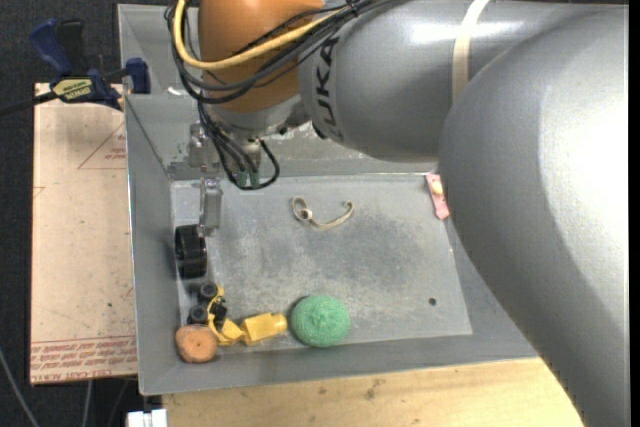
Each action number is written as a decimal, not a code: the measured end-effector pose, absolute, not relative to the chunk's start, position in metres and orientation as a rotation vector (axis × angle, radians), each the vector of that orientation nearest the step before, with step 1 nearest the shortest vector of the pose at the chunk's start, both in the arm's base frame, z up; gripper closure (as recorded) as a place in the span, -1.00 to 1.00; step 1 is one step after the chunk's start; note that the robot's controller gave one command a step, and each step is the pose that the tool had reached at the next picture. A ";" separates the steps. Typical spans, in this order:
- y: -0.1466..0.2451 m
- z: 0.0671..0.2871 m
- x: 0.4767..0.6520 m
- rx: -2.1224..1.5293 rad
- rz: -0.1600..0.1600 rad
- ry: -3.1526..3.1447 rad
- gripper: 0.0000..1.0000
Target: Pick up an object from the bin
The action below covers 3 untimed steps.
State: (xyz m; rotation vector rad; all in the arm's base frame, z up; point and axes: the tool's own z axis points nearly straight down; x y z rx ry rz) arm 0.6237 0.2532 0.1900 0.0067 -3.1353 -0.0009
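Hand (210, 223) points straight down over a small black block (190, 252); its grip cannot be told.

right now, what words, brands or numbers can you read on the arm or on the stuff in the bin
"UKA": black letters running up the side of the grey arm, next to its orange cover. This looks like the KUKA brand, with cables crossing the start of the word.
No lettering can be made out on the green ball, yellow piece, black block or curved beige strip.
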 end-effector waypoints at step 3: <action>0.240 0.099 0.566 0.184 -0.003 -3.137 -1.00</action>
